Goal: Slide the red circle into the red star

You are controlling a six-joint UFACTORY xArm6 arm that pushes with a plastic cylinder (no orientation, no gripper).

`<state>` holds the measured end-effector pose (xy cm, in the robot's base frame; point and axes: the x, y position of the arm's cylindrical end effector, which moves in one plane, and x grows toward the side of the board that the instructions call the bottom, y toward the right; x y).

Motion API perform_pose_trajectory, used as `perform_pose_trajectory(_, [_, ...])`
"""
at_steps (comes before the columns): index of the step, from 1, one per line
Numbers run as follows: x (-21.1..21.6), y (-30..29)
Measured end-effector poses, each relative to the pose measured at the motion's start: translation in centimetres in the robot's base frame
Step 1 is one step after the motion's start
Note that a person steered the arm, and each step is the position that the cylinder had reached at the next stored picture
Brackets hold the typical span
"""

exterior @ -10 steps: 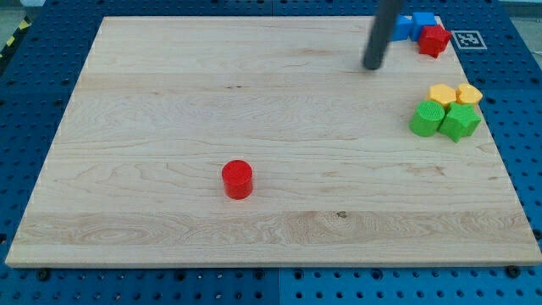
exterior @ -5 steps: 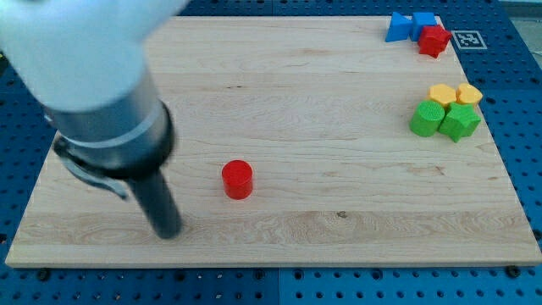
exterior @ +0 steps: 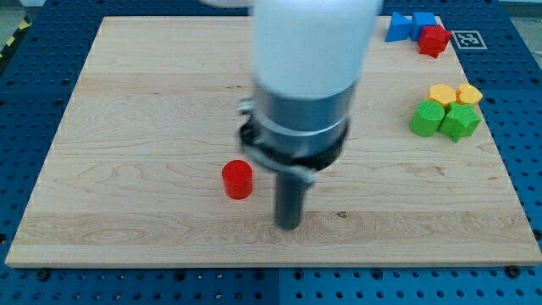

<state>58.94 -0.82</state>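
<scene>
The red circle (exterior: 238, 180), a short red cylinder, stands on the wooden board (exterior: 127, 110) left of centre, low in the view. The red star (exterior: 434, 40) sits at the board's top right corner. My tip (exterior: 290, 225) rests on the board just to the right of and slightly below the red circle, a small gap apart from it. The arm's wide white and grey body hangs over the board's middle and hides part of it.
Two blue blocks (exterior: 408, 25) sit just left of the red star. A group of two yellow blocks (exterior: 454, 93) and two green blocks (exterior: 444, 120) lies at the board's right edge. A tag marker (exterior: 468, 39) lies at the top right corner.
My tip went from the top right to the lower left, and has now swung back right, past the red circle's underside to its right. The red circle has not moved.
</scene>
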Motion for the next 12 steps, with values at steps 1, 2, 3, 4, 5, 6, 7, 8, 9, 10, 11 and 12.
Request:
perform_pose_trajectory(1, [0.4,-5.7])
perform_pose_trajectory(2, [-4.9,-3.5])
perform_pose_trajectory(3, [-8.3,1.0])
perform_pose_trajectory(4, [-7.3,1.1])
perform_pose_trajectory(5, [-4.6,-2.3])
perform_pose_trajectory(6, [-6.8,-4.2])
perform_pose_trajectory(7, [-13.5,-2.3])
perform_pose_trajectory(8, [-17.6,2.0])
perform_pose_trajectory(9, [-17.0,1.5])
perform_pose_trajectory(10, [-14.1,0.3])
perform_pose_trajectory(11, [-15.8,5.1])
perform_pose_trajectory(12, [-21.8,11.9])
